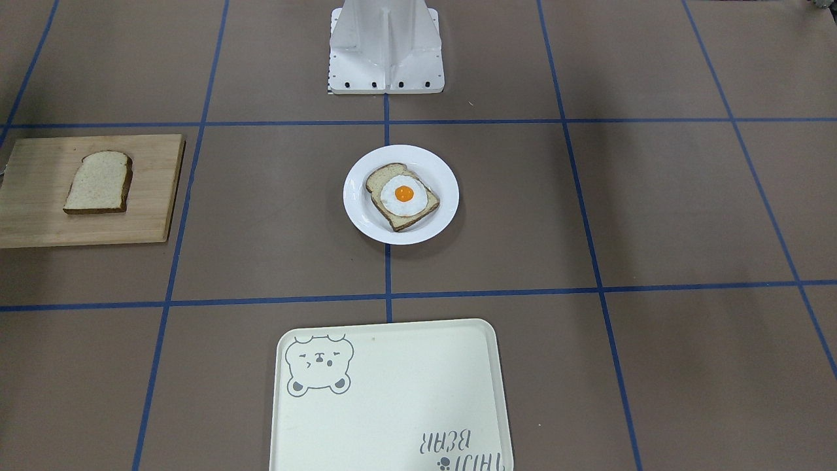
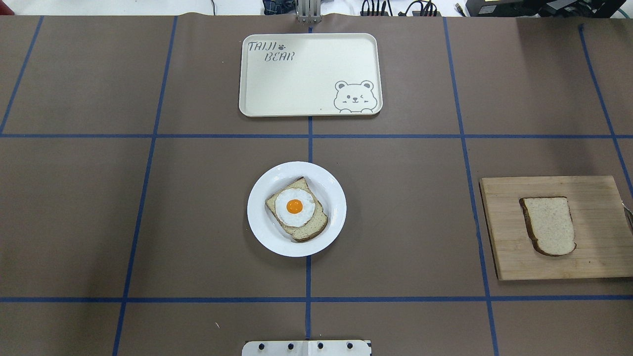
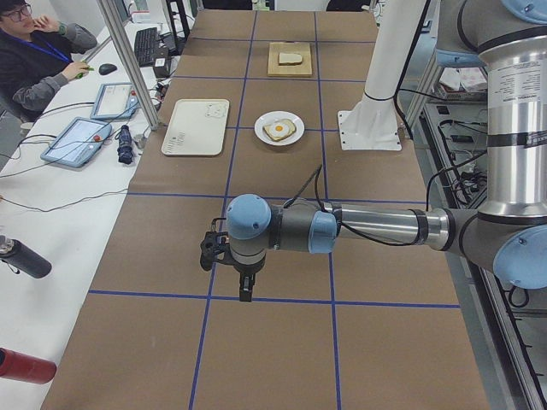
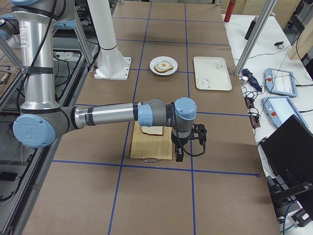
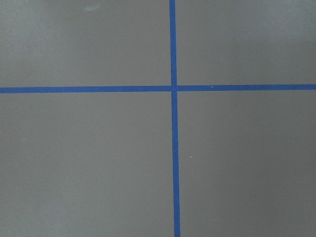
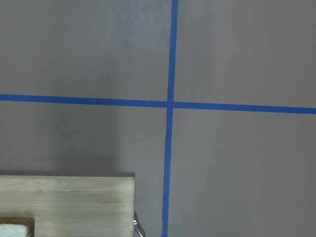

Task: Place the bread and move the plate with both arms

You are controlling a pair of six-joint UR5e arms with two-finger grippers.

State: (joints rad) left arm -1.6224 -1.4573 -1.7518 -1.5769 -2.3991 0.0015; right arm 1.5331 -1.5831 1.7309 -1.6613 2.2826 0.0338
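1. Wooden board (image 2: 593,257) at the robot's right bears the bread (image 2: 549,225), lying flat.
2. Right gripper (image 4: 179,155) hangs over the board's corner, near the bread; jaw opening cannot be told.
3. Left gripper (image 3: 246,290) is well apart from the mid-table plate (image 2: 257,232); opening likewise unclear.

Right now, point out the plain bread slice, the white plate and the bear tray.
plain bread slice (image 2: 549,225), overhead view, middle of its crumb face.
white plate (image 2: 258,217), overhead view, bare rim on its left side.
bear tray (image 2: 306,79), overhead view, blank centre of its floor.
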